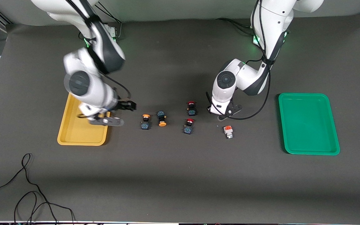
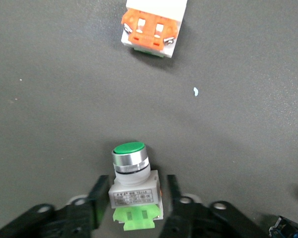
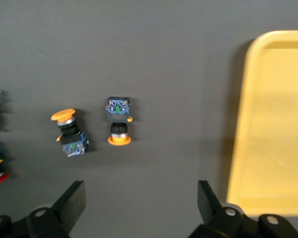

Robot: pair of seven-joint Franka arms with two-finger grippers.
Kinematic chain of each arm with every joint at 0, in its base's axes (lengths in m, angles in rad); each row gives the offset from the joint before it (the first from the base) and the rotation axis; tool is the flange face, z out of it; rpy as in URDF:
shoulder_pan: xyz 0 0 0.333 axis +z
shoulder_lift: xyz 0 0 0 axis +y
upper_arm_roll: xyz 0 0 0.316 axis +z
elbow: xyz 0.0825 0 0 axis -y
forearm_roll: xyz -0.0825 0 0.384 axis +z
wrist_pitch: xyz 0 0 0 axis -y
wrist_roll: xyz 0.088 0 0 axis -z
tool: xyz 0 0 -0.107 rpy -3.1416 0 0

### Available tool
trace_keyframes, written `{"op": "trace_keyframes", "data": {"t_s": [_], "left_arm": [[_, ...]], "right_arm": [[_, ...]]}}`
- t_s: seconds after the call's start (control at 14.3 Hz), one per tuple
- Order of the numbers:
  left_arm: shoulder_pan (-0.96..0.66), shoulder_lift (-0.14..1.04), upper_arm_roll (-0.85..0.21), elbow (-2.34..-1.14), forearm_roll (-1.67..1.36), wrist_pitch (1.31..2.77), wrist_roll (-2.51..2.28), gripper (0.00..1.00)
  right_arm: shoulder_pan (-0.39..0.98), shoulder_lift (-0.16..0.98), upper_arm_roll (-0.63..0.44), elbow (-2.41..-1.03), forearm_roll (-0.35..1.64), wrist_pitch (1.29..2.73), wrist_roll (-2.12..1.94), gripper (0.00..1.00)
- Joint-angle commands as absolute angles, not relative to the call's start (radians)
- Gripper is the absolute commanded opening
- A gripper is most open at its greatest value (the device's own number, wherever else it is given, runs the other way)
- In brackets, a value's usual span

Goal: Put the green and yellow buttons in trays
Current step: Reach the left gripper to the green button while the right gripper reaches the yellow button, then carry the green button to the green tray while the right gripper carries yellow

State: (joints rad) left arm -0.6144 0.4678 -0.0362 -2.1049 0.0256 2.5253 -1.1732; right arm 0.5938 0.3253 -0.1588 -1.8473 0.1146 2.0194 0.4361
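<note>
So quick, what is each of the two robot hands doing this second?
Left end effector: fingers on either side of the green button, not visibly clamped; cannot tell if gripped.
Right end effector: open, empty, over the yellow tray edge.

Table cover (image 1: 180,175): dark grey matt sheet, fine-grained, cloth-like. Green rectangular plastic tray (image 1: 308,150) and yellow rectangular plastic tray (image 1: 73,137): smooth, slight sheen on the rims. Between my left gripper's (image 2: 134,208) matt black plastic fingers (image 2: 97,201): green-capped push-button (image 2: 131,183), glossy cap, bright metal collar, white-grey plastic body with a paper-like label. Orange-and-white plastic contact block (image 2: 151,27): smooth. Two yellow-orange-capped dark-bodied buttons (image 3: 69,131) (image 3: 118,121): plastic. My arm shells (image 1: 230,84): glossy white.
</note>
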Motion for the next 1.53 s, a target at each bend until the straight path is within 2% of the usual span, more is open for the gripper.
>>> {"op": "trace_keyframes", "data": {"t_s": [0.0,0.21,0.35,0.49,0.63,0.7,0.77,0.91,1.19,1.33,1.47], "left_arm": [[-0.626,0.454,-0.023,-2.103,0.043,2.516,-1.206,0.07],[-0.588,0.335,-0.014,-2.066,0.043,2.388,-1.158,0.03],[-0.53,0.223,-0.018,-1.975,0.028,2.166,-1.027,0.0],[-0.503,0.166,-0.017,-1.841,0.003,1.937,-0.877,0.0],[-0.473,0.14,-0.014,-1.742,-0.012,1.771,-0.716,0.0],[-0.441,0.121,-0.015,-1.732,-0.014,1.728,-0.647,0.0],[-0.407,0.097,-0.014,-1.735,-0.015,1.708,-0.588,0.0],[-0.287,0.072,-0.014,-1.744,-0.023,1.652,-0.452,0.0],[-0.036,0.063,-0.009,-1.747,0.018,1.641,-0.145,0.0],[0.056,0.075,-0.009,-1.749,0.037,1.669,-0.007,0.0],[0.084,0.095,-0.009,-1.819,0.038,1.777,0.047,0.0]], "right_arm": [[0.624,0.448,-0.169,-1.829,0.184,2.155,0.451,1.0],[0.666,0.538,-0.17,-1.827,0.235,2.275,0.449,1.0],[0.676,0.589,-0.172,-1.829,0.236,2.331,0.449,1.0],[0.676,0.627,-0.172,-1.829,0.235,2.384,0.449,1.0],[0.676,0.647,-0.176,-1.827,0.23,2.402,0.448,1.0],[0.675,0.65,-0.178,-1.828,0.23,2.404,0.448,0.95],[0.673,0.653,-0.178,-1.827,0.23,2.404,0.448,0.73],[0.673,0.652,-0.178,-1.828,0.23,2.404,0.449,0.0],[0.67,0.592,-0.181,-1.825,0.226,2.366,0.476,0.0],[0.673,0.528,-0.219,-1.819,0.222,2.271,0.469,0.0],[0.67,0.433,-0.273,-1.821,0.204,2.124,0.416,0.0]]}}
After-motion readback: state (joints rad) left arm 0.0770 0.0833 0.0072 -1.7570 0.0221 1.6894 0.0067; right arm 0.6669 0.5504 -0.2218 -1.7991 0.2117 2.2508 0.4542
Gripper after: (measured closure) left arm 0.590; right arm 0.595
